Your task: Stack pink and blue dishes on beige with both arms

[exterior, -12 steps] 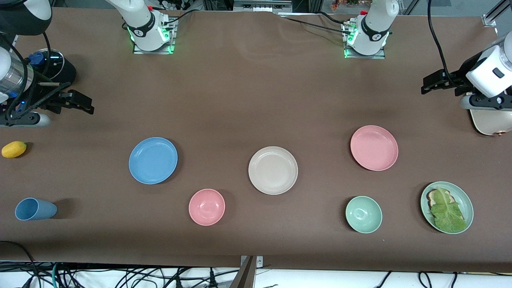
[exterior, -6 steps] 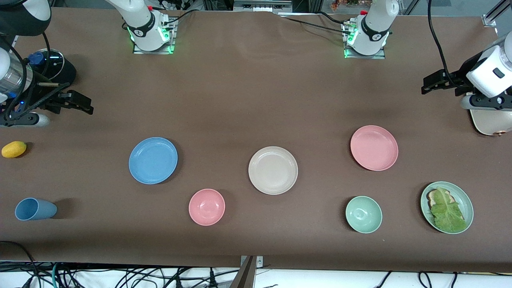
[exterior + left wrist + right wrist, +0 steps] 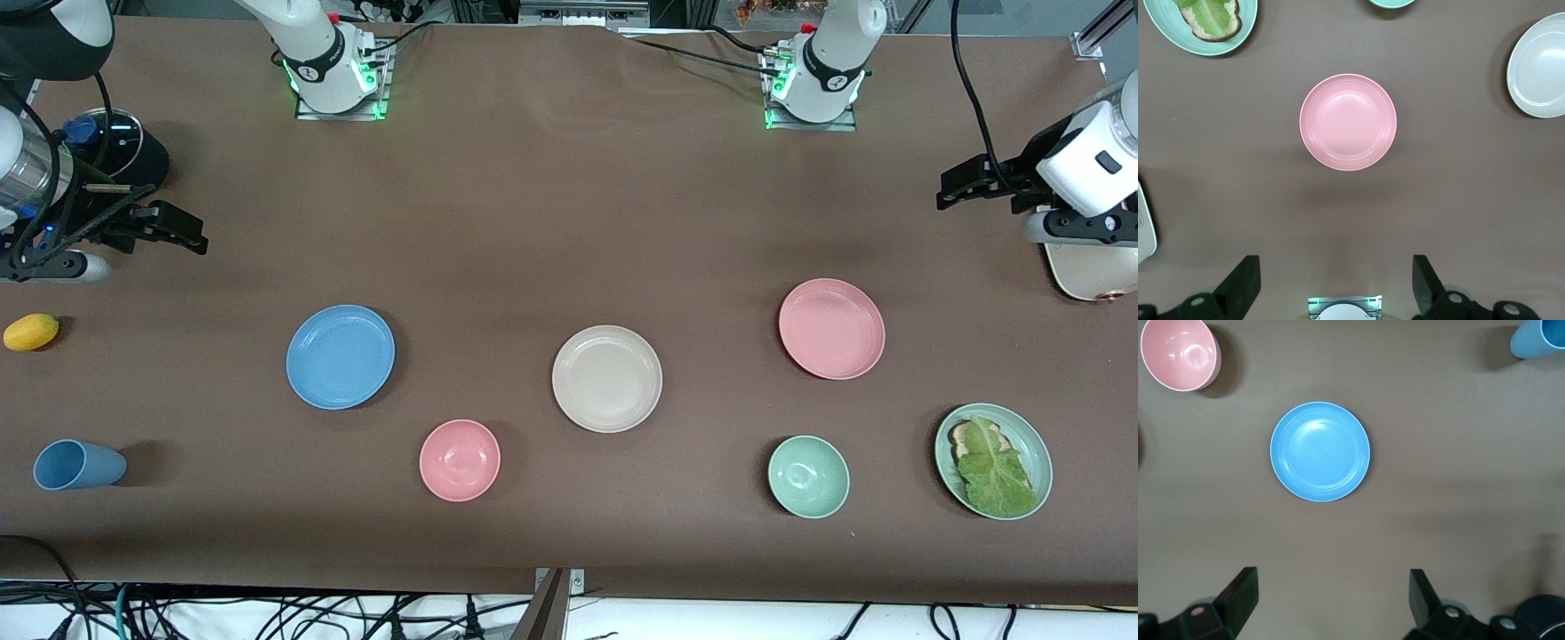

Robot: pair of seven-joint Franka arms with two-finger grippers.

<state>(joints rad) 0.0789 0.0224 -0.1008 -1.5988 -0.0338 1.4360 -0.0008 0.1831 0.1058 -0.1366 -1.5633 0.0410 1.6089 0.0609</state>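
blue plate flat on table | pink bowl and blue cup (both cropped) | fingers spread wide

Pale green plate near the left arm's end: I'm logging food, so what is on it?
On the pale green plate lies a lettuce leaf over a slice of bread. The leaf covers most of the bread; anything under it is hidden.

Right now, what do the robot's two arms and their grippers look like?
Both arms are bulky and white with dark grey joint bands, black cables and green lights glowing at the bases. The left gripper and the right gripper are black, each with two angular fingers. A blue fitting sits on the right arm's wrist.
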